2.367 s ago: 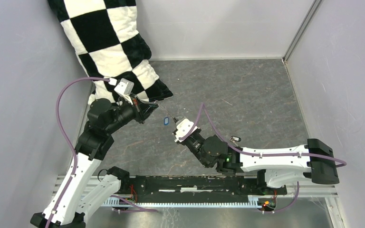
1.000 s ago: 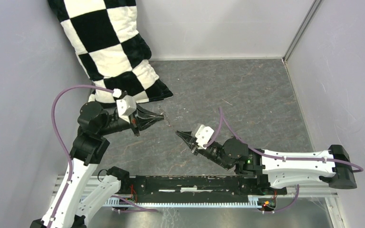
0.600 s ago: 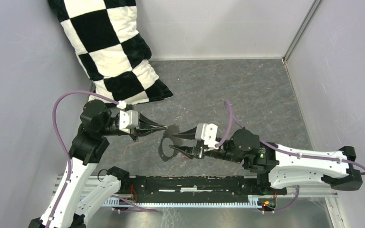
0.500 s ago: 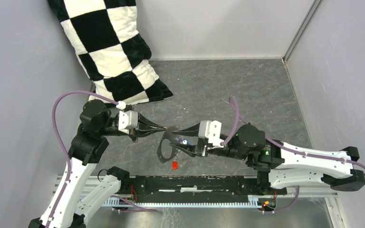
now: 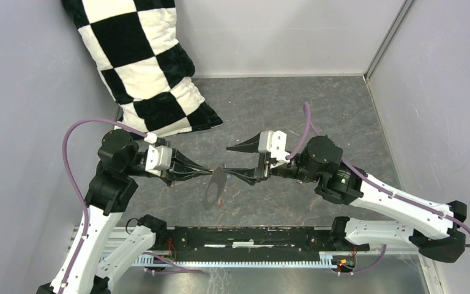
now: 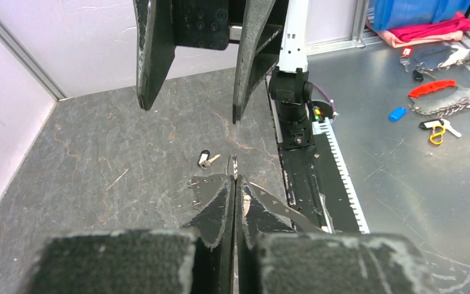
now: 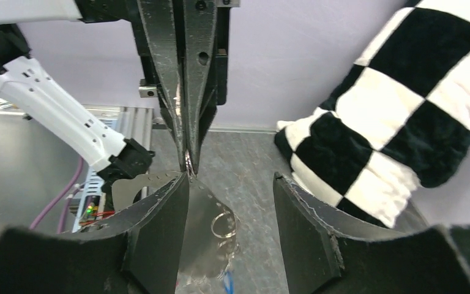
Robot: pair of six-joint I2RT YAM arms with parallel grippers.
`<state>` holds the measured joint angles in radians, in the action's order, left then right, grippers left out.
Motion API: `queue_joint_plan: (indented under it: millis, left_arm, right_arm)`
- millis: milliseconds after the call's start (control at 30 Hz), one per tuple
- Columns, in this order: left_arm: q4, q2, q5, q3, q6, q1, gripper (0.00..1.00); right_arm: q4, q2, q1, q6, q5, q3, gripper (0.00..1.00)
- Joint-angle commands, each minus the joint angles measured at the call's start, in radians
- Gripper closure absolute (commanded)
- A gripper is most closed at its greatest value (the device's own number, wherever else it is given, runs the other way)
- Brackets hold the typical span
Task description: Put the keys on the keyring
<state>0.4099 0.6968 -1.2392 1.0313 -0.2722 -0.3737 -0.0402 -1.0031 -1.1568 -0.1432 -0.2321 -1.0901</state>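
Note:
My left gripper (image 5: pixel 211 173) is shut on the top of the keyring (image 5: pixel 215 187), which hangs below its tips with a flat grey plate that has an oval hole. In the right wrist view the left gripper (image 7: pixel 188 164) pinches the wire, and a small silver ring (image 7: pixel 223 223) shows on the grey plate and a bit of blue at its lower edge. My right gripper (image 5: pixel 234 161) faces it, open and empty, its lower finger close to the hoop. A dark key with white (image 6: pixel 205 159) lies on the floor beyond my left gripper (image 6: pixel 234 179). A faint red speck (image 5: pixel 220 201) lies under the hoop.
A black-and-white checkered pillow (image 5: pixel 141 61) leans in the back left corner. Grey walls close the floor on three sides. The black rail (image 5: pixel 251 236) runs along the near edge. Loose keys and tags (image 6: pixel 434 116) lie on the metal bench outside.
My right gripper opened and rose to face the left one. The left gripper came up and toward the centre with the keyring. A faint red speck appeared below the hoop.

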Motion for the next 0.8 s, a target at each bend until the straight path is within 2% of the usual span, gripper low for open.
queue_joint_plan:
  millis: [0,67,167,400,767]
  left_arm:
    - [-0.085,-0.005,-0.042,0.024,0.103,-0.003,0.98]
    - [-0.132,-0.016,-0.03,0.009,0.152,-0.003,0.98]
    - [-0.22,-0.028,-0.007,-0.015,0.247,-0.003,0.98]
    - [-0.256,-0.029,-0.007,-0.023,0.269,-0.004,0.98]
    - [-0.288,-0.032,0.004,-0.03,0.327,-0.003,0.98]
  right_arm:
    - [-0.096,-0.036,0.038,0.076,-0.194,-0.015,0.41]
    - [-0.13,-0.055,0.052,0.112,-0.284,-0.01,0.41]
    - [-0.16,-0.069,0.068,0.142,-0.333,-0.002,0.42]
    - [-0.24,-0.08,0.077,0.198,-0.323,0.027,0.53]
    - [-0.317,-0.12,0.077,0.248,-0.335,0.041,0.61]
